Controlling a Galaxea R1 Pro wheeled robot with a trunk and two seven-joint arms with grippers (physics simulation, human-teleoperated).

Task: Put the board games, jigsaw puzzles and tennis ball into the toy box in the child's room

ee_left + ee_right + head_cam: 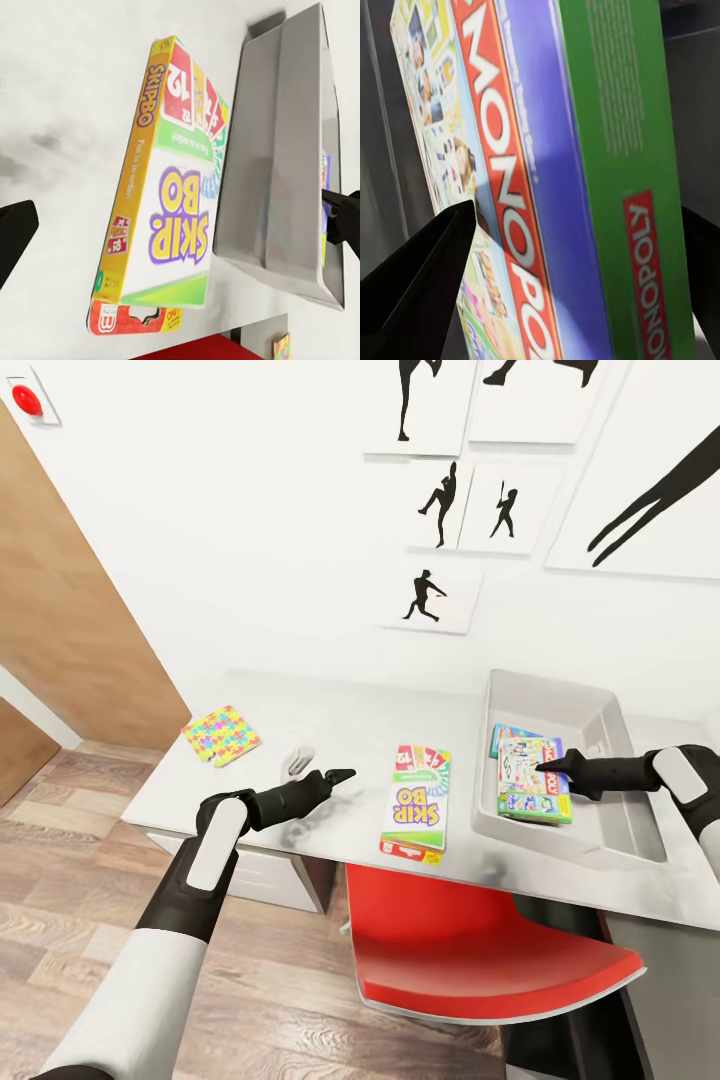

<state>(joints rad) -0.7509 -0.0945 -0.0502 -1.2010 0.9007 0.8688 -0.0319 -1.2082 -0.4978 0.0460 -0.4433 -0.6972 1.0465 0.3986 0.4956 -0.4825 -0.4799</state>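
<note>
Ahead, beyond released left pincer (345,773): flat green, white and red SKIP-BO game box (417,801), long axis front-to-back; right pincer (546,764) spread around MONOPOLY box (533,784).

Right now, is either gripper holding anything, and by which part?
Nothing is held. The right gripper is open, its fingers straddling the MONOPOLY box inside the toy box without clamping it. The left gripper hovers empty.

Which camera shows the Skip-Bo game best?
The left wrist view: the Skip-Bo box is close, with its printed top and side readable. The head view shows it small on the table, beside the toy box.
</note>
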